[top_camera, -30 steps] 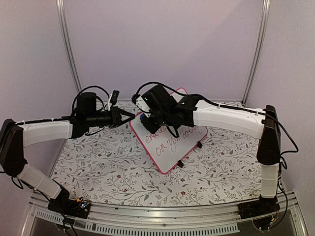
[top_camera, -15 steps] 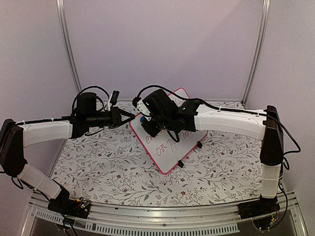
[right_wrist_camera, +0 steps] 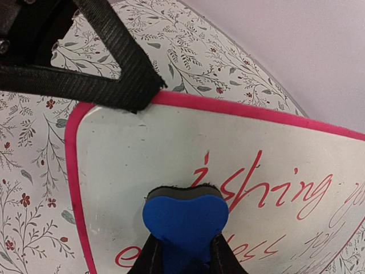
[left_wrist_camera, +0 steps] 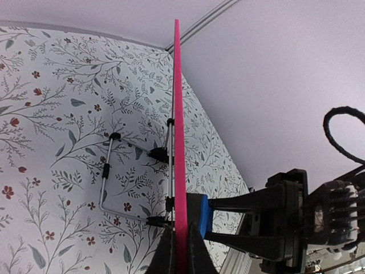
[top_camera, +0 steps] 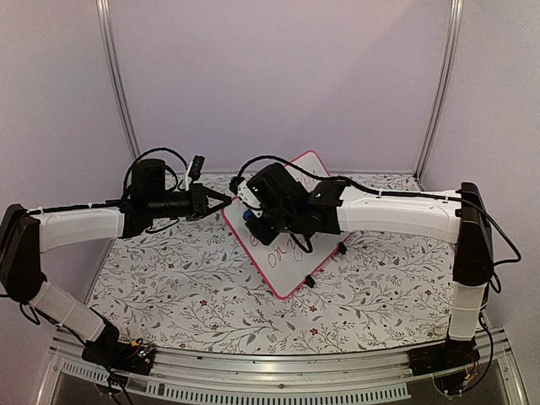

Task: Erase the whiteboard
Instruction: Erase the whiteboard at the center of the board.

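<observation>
Slightly rightward and lower on the whiteboard (top_camera: 291,268) than a second ago sits the right gripper (top_camera: 251,217), baring the board's upper right corner. In the top view the board stands tilted at centre on the floral table (top_camera: 169,287), and the left gripper (top_camera: 226,199) pinches its left edge. From the left wrist, the pink frame runs vertically, clamped between fingers (left_wrist_camera: 165,254) at bottom centre. From the right wrist, a blue eraser (right_wrist_camera: 185,220) pinched at lower centre touches the white surface beside red writing (right_wrist_camera: 268,188).
</observation>
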### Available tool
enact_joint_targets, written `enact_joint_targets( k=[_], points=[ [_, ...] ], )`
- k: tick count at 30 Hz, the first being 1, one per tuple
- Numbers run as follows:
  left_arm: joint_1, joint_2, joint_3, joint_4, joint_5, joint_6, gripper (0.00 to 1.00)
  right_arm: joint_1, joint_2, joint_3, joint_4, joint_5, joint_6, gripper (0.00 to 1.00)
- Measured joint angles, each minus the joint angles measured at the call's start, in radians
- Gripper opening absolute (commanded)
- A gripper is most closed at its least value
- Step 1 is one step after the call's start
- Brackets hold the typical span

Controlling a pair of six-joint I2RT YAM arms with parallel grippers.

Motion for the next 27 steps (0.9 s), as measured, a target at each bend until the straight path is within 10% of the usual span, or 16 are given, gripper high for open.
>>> enact_joint_targets(
  k=[27],
  points=[
    [0.0,0.0,-0.002,0.014,0.014,-0.01,0.0,-0.035,0.005,0.056,-0.056,-0.022,0.011,0.06]
  ],
)
